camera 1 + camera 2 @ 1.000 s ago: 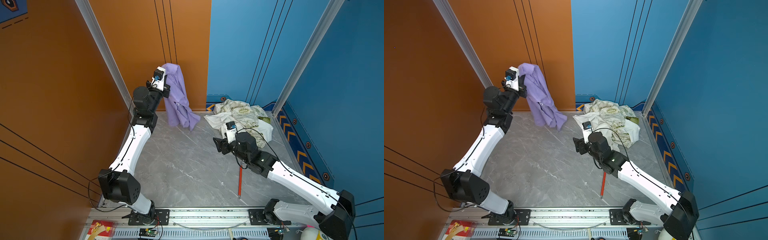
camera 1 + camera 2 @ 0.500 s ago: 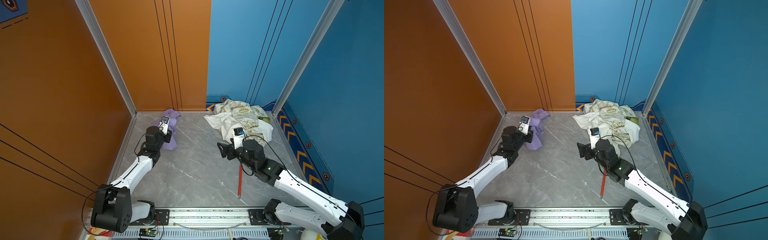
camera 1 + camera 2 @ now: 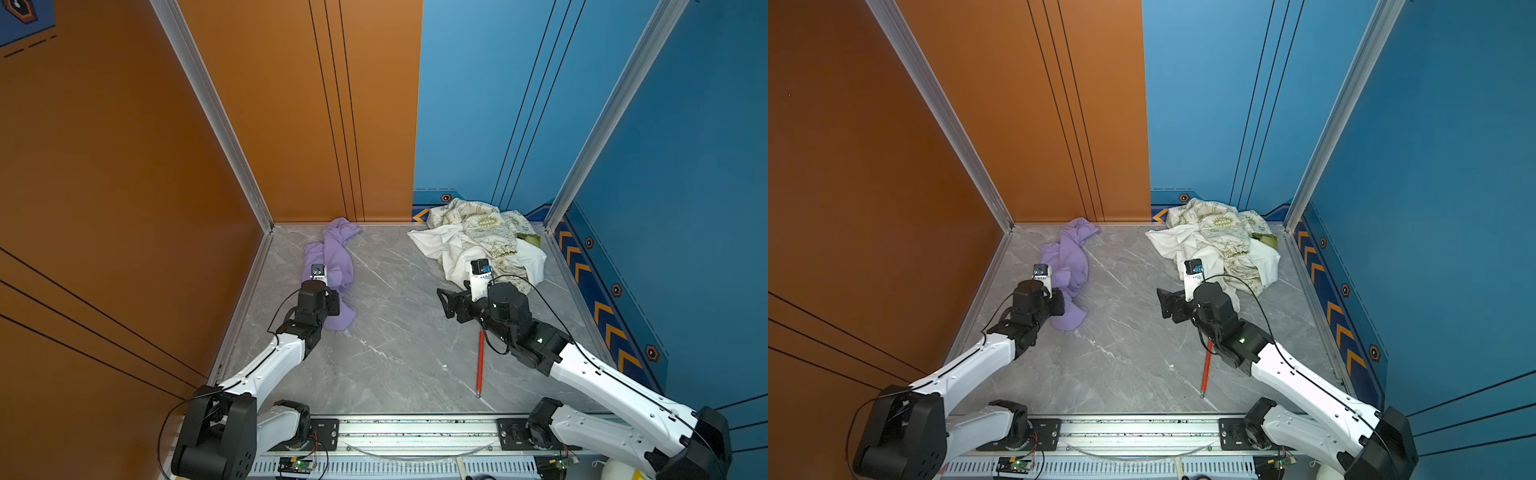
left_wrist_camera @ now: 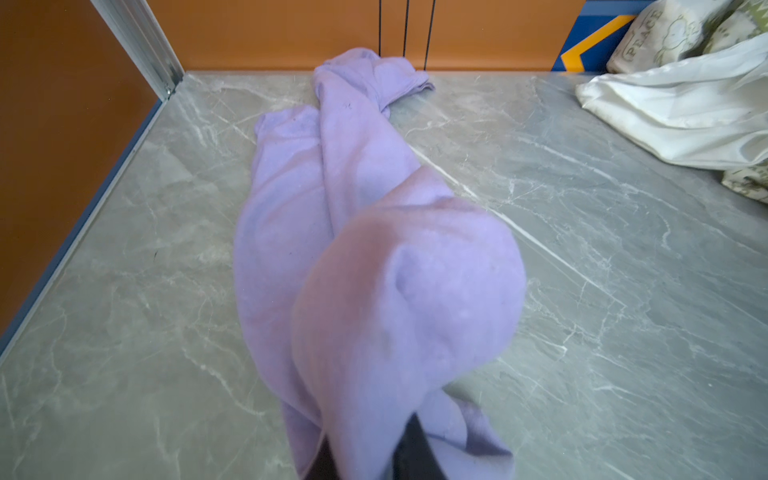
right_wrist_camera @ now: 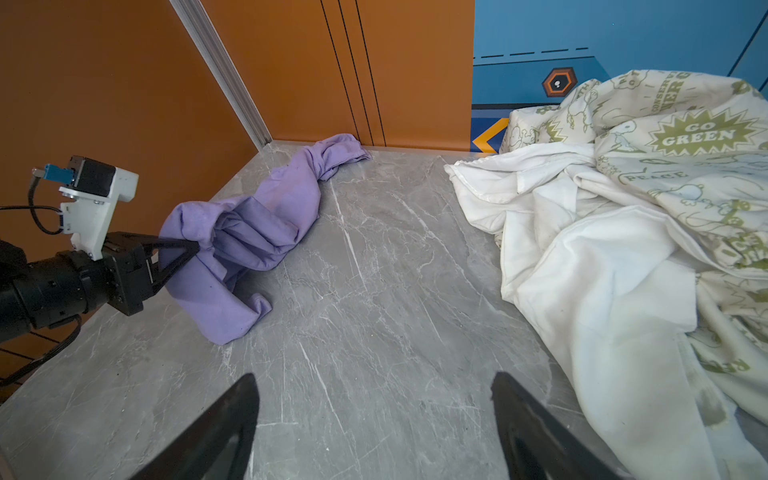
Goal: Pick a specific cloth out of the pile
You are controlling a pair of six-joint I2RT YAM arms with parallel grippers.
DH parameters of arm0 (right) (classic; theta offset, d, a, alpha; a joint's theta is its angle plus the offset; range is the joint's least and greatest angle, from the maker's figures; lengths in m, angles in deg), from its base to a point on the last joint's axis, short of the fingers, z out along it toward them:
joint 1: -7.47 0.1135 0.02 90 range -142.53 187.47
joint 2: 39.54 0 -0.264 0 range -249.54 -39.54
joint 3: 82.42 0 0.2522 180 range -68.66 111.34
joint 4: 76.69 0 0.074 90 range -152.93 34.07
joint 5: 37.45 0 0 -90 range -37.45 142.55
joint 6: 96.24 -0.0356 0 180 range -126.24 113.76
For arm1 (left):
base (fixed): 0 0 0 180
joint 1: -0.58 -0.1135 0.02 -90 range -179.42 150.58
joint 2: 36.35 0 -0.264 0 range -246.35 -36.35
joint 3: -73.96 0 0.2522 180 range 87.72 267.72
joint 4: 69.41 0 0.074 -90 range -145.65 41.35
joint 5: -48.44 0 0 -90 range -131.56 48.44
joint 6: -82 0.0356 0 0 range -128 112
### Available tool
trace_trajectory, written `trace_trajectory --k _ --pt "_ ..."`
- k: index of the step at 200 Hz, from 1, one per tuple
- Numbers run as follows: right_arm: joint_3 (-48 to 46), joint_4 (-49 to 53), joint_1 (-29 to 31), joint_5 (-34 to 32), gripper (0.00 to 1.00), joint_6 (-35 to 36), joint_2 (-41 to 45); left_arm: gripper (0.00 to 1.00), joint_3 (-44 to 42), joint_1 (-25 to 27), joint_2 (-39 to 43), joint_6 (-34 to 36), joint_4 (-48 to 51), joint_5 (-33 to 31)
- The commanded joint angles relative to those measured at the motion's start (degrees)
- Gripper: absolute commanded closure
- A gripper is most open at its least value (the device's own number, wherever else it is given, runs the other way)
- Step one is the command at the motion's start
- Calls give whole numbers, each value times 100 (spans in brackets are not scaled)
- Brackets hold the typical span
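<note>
Since the cloth (image 3: 334, 257) lies on the floor (image 3: 395, 332), well apart from the pile (image 3: 469, 245), we're at release. We can't tell if the left gripper (image 5: 195, 246), buried in its folds, is pinching. The right gripper (image 5: 372, 378) gapes, empty. Next: retreat without dragging.
</note>
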Motion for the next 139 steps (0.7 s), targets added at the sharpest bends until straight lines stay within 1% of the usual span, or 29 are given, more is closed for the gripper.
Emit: trace_trajectory --k 1,14,20,36,42,48,49,52,58,79,97,121,139 --pt "-100 46 -39 57 11 -107 120 72 90 -21 137 -469 496 65" --pt "-136 88 -65 53 11 -80 183 57 106 -33 313 -583 610 202" --pt "-153 112 -80 40 9 -70 232 49 115 -40 418 -607 671 260" --pt "-218 141 -102 34 8 -65 363 30 185 -43 817 -635 842 342" --pt "-252 146 -102 38 7 -62 412 21 218 -39 1000 -635 916 339" --pt "-283 150 -104 35 7 -63 467 15 267 -41 1192 -635 992 324" --pt "-287 150 -104 39 7 -62 467 13 279 -42 1219 -635 1008 322" --pt "-304 150 -265 36 7 -62 491 8 297 -47 1312 -635 1039 316" --pt "-334 150 -311 43 7 -70 540 0 350 -42 1500 -618 1080 311" --pt "-428 142 -403 51 6 -97 667 2 505 -52 2051 -406 959 582" --pt "-457 142 -464 74 6 -113 713 2 737 -63 2178 -343 947 715" --pt "-457 133 -506 107 5 -162 704 2 1117 -108 1853 -374 1107 1178" --pt "-456 142 -500 133 5 -201 696 2 1214 -107 1438 -613 1071 1672"
